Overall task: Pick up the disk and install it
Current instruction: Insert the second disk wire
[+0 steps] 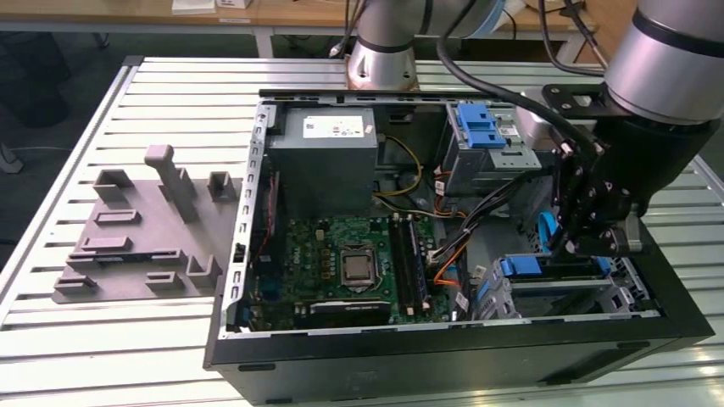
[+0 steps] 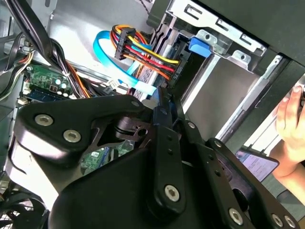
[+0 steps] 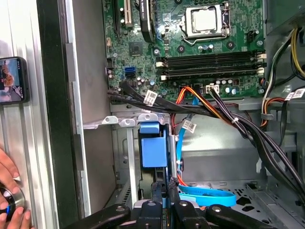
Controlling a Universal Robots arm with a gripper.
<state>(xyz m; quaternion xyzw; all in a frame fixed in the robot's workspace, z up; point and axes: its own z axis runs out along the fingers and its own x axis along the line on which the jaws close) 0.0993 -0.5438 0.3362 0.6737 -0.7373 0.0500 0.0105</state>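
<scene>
The disk (image 1: pixel 554 267) stands on edge in the drive bay at the near corner of the open computer case (image 1: pixel 453 356), on the exterior view's right; its blue carrier frame (image 3: pixel 153 145) lies along the top. My gripper (image 1: pixel 588 250) reaches down into that corner over the end of the disk. In both wrist views the black fingers (image 3: pixel 159 191) are drawn close together on a thin blue-edged part of the disk (image 2: pixel 175 113). The gripper (image 3: pixel 167 191) (image 2: pixel 171 107) hides the disk's silver body.
A grey power supply box (image 1: pixel 328 161) and a silver cage with a blue latch (image 1: pixel 487 127) fill the far side of the case. The motherboard (image 1: pixel 351 263), cable bundles (image 3: pixel 228 119) and a blue flat cable (image 3: pixel 205 195) lie close by. A person's hand (image 2: pixel 290 119) and a phone (image 3: pixel 12 80) are outside the case wall.
</scene>
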